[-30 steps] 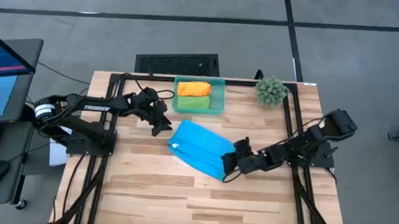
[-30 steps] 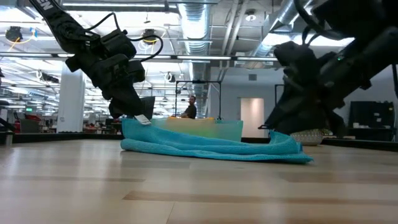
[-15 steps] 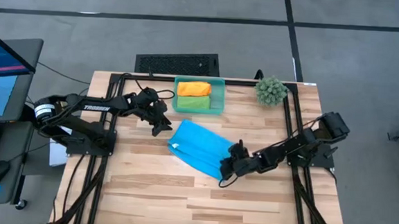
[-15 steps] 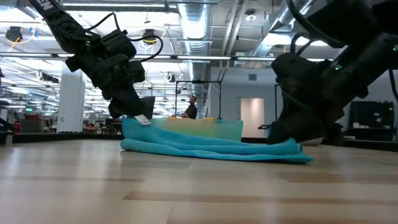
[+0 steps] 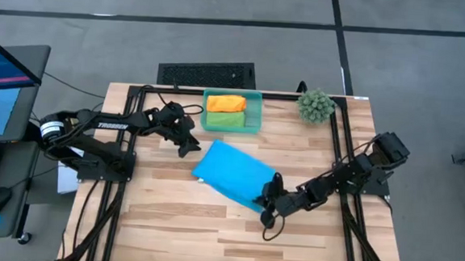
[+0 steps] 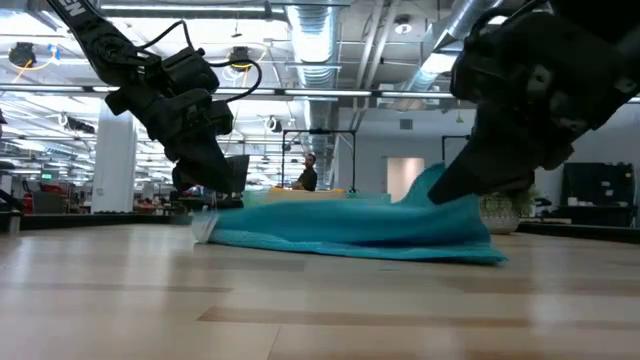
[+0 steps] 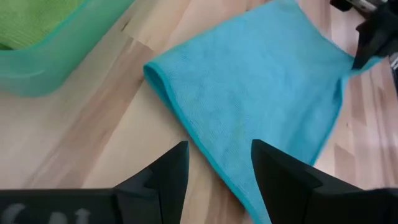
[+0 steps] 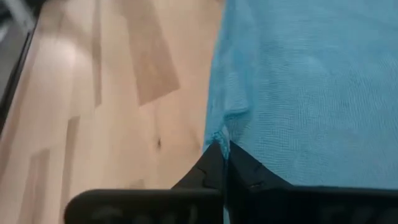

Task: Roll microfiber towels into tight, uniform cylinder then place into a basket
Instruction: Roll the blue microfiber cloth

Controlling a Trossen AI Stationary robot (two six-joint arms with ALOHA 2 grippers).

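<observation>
The sky blue towel (image 5: 234,173) lies mid-table on the wood top (image 5: 170,224), spread as a slanted sheet, just in front of the teal basket (image 5: 232,112).

Right gripper (image 5: 270,210) is at the towel's near-right corner, low over the table. Its fingers are pinched together on the blue cloth; in the right wrist view the two dark fingertips (image 8: 217,163) meet w/ the towel's edge (image 8: 298,93) caught between them. In the low view that corner is lifted into a peak (image 6: 437,190) under the right gripper (image 6: 470,190), while the rest of the towel lies flat along the table.

Left gripper (image 5: 188,145) hangs just beside the towel's far-left corner, between basket and towel, not touching the cloth. Fingers stand apart, nothing between them; in the left wrist view the gap between the two fingers (image 7: 171,171) shows bare wood and the towel's edge (image 7: 249,93) just ahead. Low view: left gripper (image 6: 205,170) is above the towel's left end, clear of it.

Basket sits at the table's back edge, centre. It holds two rolled towels: orange (image 5: 225,103) toward the back, bright green (image 5: 224,120) toward the front, side by side and touching. Basket wall w/ green cloth inside also shows in the left wrist view (image 7: 56,50).

Spiky green plant ball (image 5: 316,105) sits at the back right, well apart from the towel.
</observation>
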